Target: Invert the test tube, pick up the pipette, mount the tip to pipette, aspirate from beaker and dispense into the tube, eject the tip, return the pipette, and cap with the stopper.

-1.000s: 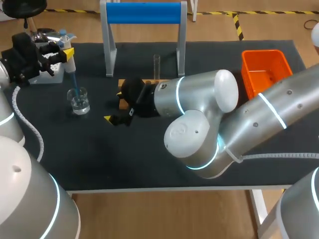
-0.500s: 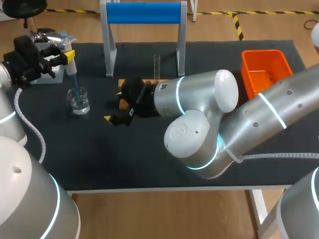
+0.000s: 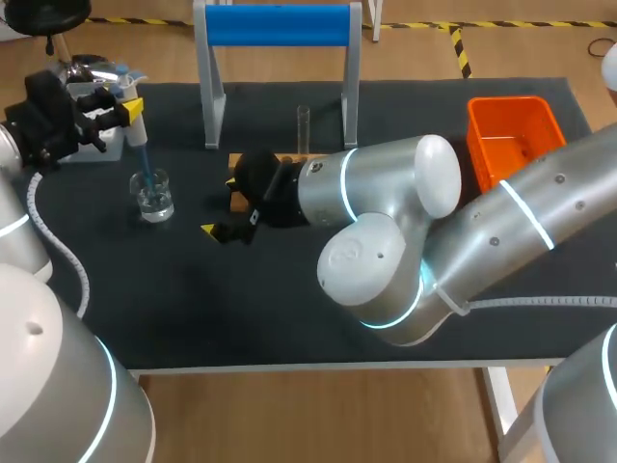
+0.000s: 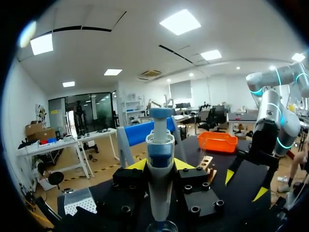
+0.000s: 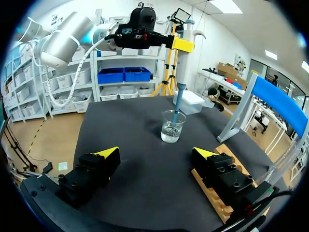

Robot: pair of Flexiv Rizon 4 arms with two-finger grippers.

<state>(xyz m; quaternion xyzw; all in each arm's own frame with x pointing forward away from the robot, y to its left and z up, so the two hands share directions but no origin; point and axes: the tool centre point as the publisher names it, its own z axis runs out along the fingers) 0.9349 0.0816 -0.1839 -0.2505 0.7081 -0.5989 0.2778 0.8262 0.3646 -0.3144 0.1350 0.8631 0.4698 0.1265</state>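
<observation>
— Where is the white-and-blue pipette [image 3: 136,118]?
— Upright, gripped between the left gripper's [image 3: 118,106] yellow-tipped fingers. Its blue plastic tip [image 5: 177,102] reaches down into the clear glass beaker [image 3: 154,197]. I cannot tell whether it meets the liquid.
— And the tube?
— In the head view, the clear glass test tube [image 3: 303,128] stands upright at the beaker's two o'clock, by the wooden rack [image 5: 208,193].
— The other arm?
— The right gripper [image 5: 154,159] hangs low over the black table [image 3: 241,309] at the beaker's four o'clock. Its fingers are spread wide and hold nothing, one of them above the rack.
— Farther out?
— An orange plastic bin [image 3: 501,104] sits at the tube's three o'clock, and a blue-barred stand [image 3: 277,24] at its twelve.
</observation>
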